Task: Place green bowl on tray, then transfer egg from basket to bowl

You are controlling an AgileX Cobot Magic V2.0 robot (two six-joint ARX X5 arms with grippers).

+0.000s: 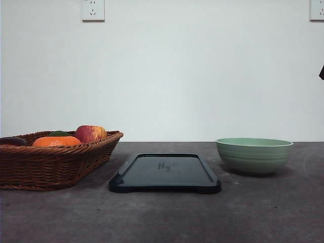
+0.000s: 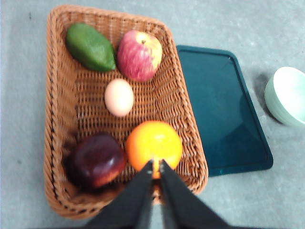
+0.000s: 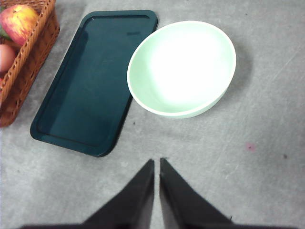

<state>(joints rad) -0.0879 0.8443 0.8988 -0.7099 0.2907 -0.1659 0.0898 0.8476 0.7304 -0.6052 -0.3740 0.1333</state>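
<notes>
Beside the tray (image 1: 165, 173) on the tabletop (image 1: 263, 212) stood the green bowl (image 3: 181, 69), not yet loaded, so the empty, closed right hand (image 3: 157, 164) would have needed to open, then grip its rim squarely.

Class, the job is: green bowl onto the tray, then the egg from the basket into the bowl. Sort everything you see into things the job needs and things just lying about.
Needed for the job:
green bowl
tray
egg
basket

Just lying about, all in the basket:
apple
orange fruit
green fruit
dark red fruit
</notes>
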